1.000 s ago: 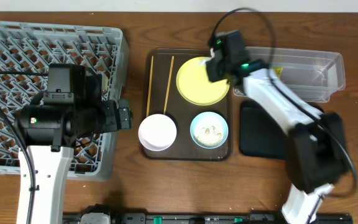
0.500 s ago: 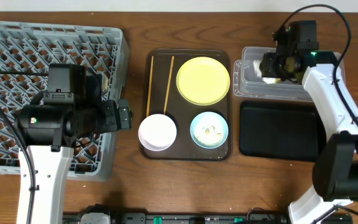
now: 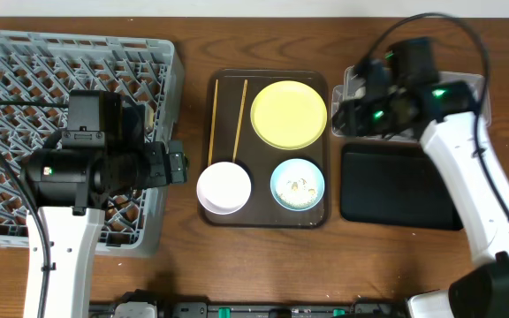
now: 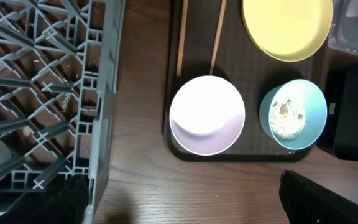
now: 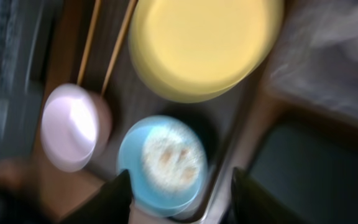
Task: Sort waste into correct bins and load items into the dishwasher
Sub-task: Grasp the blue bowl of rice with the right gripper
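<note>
The grey dish rack [image 3: 25,79] stands at the left. On the dark brown serving tray [image 3: 265,218] lie two chopsticks [image 3: 228,115], the yellow plate [image 3: 288,113], the white bowl [image 3: 224,187] and the light blue bowl [image 3: 297,184] holding rice-like scraps [image 4: 286,118]. My right gripper [image 3: 352,115] hovers open and empty over the left end of the clear tub [image 3: 477,88]. Its wrist view is blurred and shows the blue bowl [image 5: 163,162] between its fingers [image 5: 179,205]. The black tray [image 3: 400,185] lies in front of the tub. My left gripper [image 3: 177,166] is open and empty at the rack's right wall. The wrapper and tissue are hidden.
The right arm covers most of the clear tub. The left arm body covers the rack's front right part. Bare wooden table [image 4: 185,193] lies in front of the serving tray, between my left fingers. The rack's wall [image 4: 107,93] stands close to the tray's left edge.
My right gripper went from the yellow plate to over the clear tub with something white, and has now swung back left toward the serving tray, empty. The left arm has not moved.
</note>
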{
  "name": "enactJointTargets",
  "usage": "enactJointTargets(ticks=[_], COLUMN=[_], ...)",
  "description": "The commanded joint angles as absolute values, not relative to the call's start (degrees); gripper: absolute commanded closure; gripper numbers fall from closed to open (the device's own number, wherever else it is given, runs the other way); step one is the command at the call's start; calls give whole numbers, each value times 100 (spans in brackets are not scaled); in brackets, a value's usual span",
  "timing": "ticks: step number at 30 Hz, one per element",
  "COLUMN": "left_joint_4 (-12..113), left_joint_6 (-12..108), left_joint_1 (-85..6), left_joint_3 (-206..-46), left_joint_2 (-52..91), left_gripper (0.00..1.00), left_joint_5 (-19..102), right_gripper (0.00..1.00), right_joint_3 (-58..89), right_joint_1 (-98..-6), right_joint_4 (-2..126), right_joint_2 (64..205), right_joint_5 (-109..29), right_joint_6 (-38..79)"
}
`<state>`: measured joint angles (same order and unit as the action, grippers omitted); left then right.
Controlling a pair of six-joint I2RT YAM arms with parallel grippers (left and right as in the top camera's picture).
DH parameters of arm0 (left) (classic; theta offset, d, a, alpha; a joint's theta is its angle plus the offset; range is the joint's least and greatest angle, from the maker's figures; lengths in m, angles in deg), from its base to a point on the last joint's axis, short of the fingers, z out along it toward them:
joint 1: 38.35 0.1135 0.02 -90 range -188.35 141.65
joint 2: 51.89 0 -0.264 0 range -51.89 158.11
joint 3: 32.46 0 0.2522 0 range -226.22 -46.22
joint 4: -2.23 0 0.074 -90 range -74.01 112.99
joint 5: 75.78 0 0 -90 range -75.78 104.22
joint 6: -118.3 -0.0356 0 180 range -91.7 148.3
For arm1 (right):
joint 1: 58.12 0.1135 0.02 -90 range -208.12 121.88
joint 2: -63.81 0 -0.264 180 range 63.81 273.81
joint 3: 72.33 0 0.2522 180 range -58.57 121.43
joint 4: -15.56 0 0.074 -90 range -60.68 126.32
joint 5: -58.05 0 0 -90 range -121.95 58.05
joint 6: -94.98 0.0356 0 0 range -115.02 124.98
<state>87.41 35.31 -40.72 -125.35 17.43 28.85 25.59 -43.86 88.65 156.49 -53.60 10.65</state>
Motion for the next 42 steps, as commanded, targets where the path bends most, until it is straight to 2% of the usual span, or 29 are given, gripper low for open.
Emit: enactJointTargets(ticks=[1,3,7,14,15,19,20,25,32,37,42], left_joint_4=[8736,8773,8797,8795,8795,8795,8795,8795,8795,8688,8688], left_joint_6=[3434,3432,3432,3432,3432,3432,3432,3432,3432,3452,3452], left_joint_1=[-4086,-4086,-4086,-4086,-4086,-4086,-4086,-4086,-4086,-4086,-4086], left_joint_3=[-12597,-12594,-12594,-12594,-12597,-12597,-12597,-12594,-12597,-12594,-12597], left_joint_2=[1702,1702,1702,1702,1702,1702,1702,1702,1702,1702,1702], left_gripper=[2,2,2,2,2,2,2,2,2,2,2], left_joint_5=[2828,2828,2824,2824,2824,2824,2824,2824,2824,2826,2826], right_gripper=[46,46,52,60,64,90,92,99,99,99,99], right_joint_3=[2428,2212,2059,2059,2059,2059,2059,2061,2135,2135,2133], right_joint_1=[-3510,-2802,-2024,-1549,-1549,-1560,-1578,-1661,-1803,-2316,-3237], right_joint_4=[9177,9118,8863,8395,8292,8052,8047,8030,8382,8432,8745], right_joint_2=[15876,16119,16598,17470,17588,17970,18007,17983,17474,16320,15468], right_joint_5=[-5487,-5283,-4558,-3450,-3434,-3487,-3522,-3520,-3703,-5373,-6234], right_joint_6=[1061,1516,2342,3002,3004,3030,3030,3046,2873,2209,1872])
